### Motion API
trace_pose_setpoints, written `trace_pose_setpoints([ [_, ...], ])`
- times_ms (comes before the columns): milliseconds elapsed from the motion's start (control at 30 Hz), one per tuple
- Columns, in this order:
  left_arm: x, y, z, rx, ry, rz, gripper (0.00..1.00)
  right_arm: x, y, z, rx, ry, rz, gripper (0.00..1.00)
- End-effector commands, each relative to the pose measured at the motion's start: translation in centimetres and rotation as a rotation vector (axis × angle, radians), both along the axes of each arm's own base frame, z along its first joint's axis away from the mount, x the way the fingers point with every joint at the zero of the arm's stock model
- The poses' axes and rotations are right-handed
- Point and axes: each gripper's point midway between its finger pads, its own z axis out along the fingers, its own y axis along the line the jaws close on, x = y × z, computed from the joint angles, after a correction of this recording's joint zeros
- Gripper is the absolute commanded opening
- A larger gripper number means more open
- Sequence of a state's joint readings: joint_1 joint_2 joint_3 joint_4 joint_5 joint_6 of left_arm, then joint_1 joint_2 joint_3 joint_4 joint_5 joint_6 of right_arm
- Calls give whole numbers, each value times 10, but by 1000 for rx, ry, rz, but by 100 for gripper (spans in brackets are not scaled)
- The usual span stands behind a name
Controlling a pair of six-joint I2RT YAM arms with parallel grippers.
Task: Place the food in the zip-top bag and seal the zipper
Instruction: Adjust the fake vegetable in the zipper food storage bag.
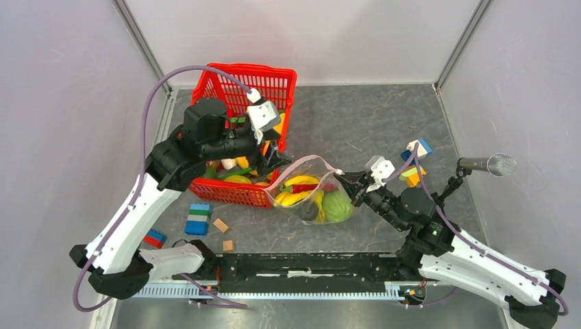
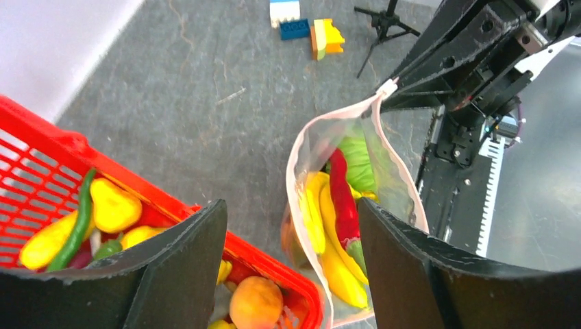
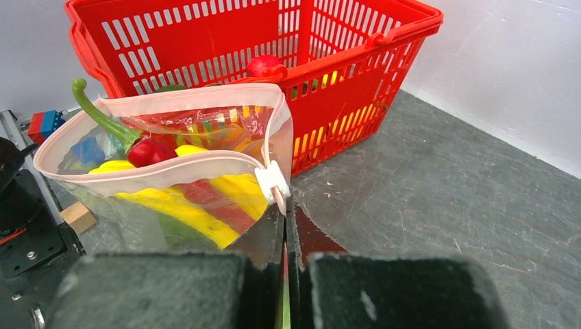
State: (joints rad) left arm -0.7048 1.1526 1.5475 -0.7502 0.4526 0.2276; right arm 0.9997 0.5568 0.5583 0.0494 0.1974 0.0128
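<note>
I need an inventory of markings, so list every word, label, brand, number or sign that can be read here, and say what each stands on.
None: no readable text in any view.
The zip-top bag, the red mesh basket and the building blocks show no lettering, label or number.

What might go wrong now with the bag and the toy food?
The right fingers pinch only one corner of the zip-top bag, so it might slip free.
The pepper's green stem pokes over the bag's mouth and may block the zipper.
The left fingers hang open by the red basket rim; a dropped piece could miss.
</note>
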Motion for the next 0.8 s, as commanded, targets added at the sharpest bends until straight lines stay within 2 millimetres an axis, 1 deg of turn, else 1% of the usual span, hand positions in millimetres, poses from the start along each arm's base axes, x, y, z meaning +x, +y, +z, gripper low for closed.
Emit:
trace_pose_setpoints([
  [0, -10, 10, -45, 87, 187, 68, 76, 1, -2, 25, 78, -28, -17, 0],
  [133, -20, 10, -65, 69, 229, 77, 76, 1, -1, 28, 82, -30, -12, 0],
  [267, -29, 7, -61, 41, 233, 65, 75, 1, 1, 30, 84, -27, -8, 0],
  [467, -35, 17, -61, 88, 236, 82, 73, 1, 5, 29, 84, -15, 3, 0],
  [500, -37, 19, -59, 85, 235, 82, 73, 1, 5, 29, 84, -14, 5, 0],
  [600, -47, 22, -43, 39, 226, 68, 77, 1, 4, 29, 87, -13, 0, 0],
  [667, -54, 25, -39, 32, 243, 58, 78, 2, 3, 29, 89, -14, -6, 0],
  [700, -57, 27, -41, 46, 263, 58, 78, 2, 3, 29, 89, -14, -6, 0],
  [767, -60, 31, -54, 97, 308, 66, 76, 2, 3, 29, 87, -15, -7, 0],
])
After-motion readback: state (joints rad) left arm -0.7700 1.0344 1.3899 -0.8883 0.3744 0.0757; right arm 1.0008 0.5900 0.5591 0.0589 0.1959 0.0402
